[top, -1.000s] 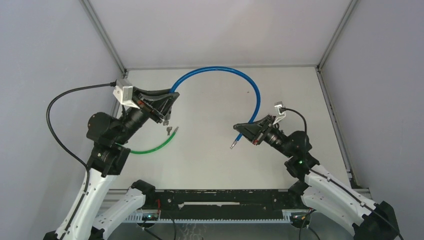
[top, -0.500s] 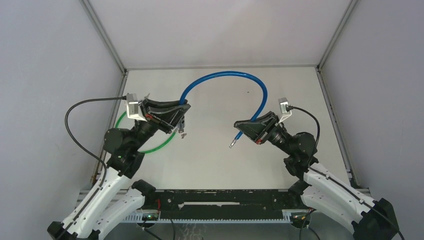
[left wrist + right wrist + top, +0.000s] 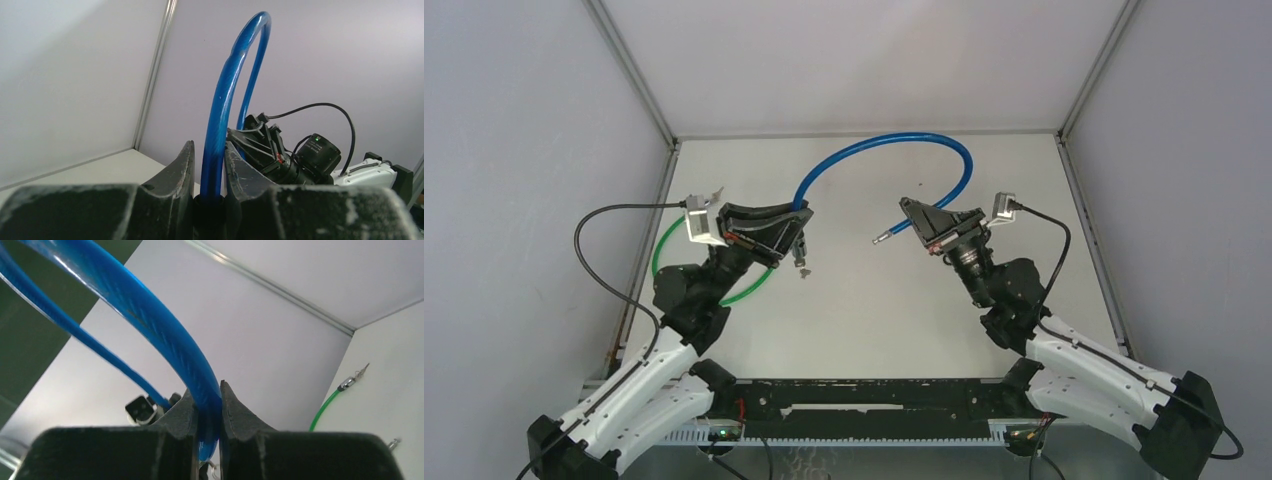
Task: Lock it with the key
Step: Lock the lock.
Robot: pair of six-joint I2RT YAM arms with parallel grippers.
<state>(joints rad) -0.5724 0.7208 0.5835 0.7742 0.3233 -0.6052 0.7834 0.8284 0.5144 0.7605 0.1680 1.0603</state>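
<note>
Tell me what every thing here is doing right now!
left hand, shut on one end of the blue cable.
right hand, shut on the blue cable near its other end.
blue cable, arched between both hands, ends apart, not locked.
metal pin, sticking out past the right hand, plugged into nothing.
keys, dangling under the left hand.
green cable, lying on the table, tip loose.
</note>
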